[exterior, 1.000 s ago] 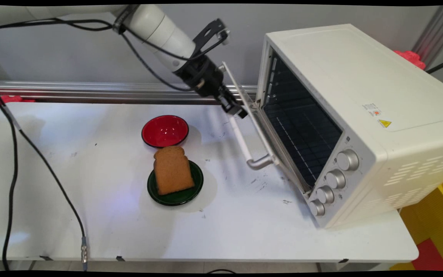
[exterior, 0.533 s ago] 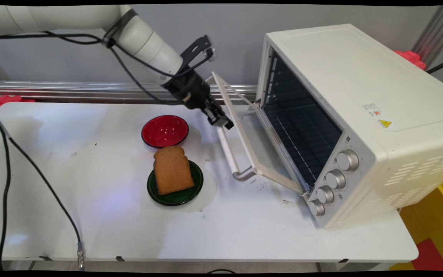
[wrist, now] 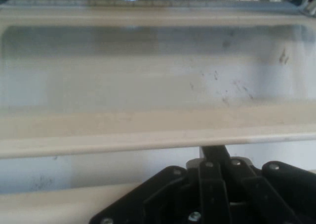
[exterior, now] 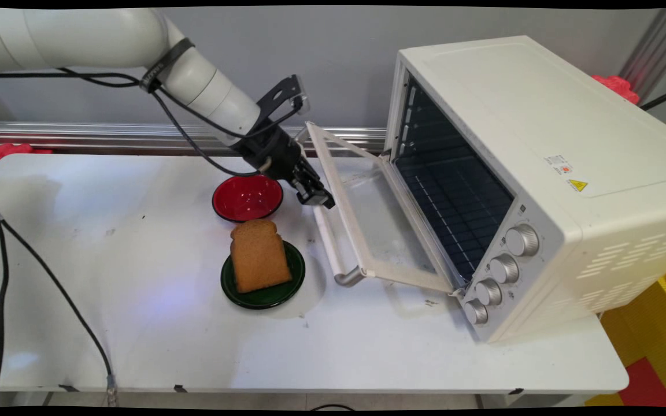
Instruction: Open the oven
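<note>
Since half a second ago, the oven door swings lower, almost flat above the desk. Hand is closed, empty, at door handle, beside red bowl.

Cream-white oven, red bowl, brown toast on dark green plate, white table

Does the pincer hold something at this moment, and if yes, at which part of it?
No, the pincer is shut and empty, resting against the oven door by its handle bar, near the bar's far end. The door hangs partly open from the toaster oven.
</note>
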Tool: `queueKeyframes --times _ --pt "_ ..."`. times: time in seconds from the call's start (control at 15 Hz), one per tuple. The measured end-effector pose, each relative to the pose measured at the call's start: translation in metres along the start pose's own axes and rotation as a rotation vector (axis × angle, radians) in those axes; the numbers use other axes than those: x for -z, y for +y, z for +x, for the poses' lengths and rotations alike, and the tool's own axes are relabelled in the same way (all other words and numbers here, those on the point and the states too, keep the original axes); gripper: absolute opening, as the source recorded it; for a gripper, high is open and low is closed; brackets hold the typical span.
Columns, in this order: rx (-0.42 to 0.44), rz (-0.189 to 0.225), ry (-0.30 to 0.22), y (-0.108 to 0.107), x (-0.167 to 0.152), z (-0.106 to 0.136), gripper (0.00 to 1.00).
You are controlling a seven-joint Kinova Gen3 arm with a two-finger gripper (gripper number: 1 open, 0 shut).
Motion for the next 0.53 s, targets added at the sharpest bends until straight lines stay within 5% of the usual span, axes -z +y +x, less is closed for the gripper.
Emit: queueKeyframes --times 0.53 --pt "-0.008 -0.005 -0.001 -0.002 -0.005 -0.023 0.0"
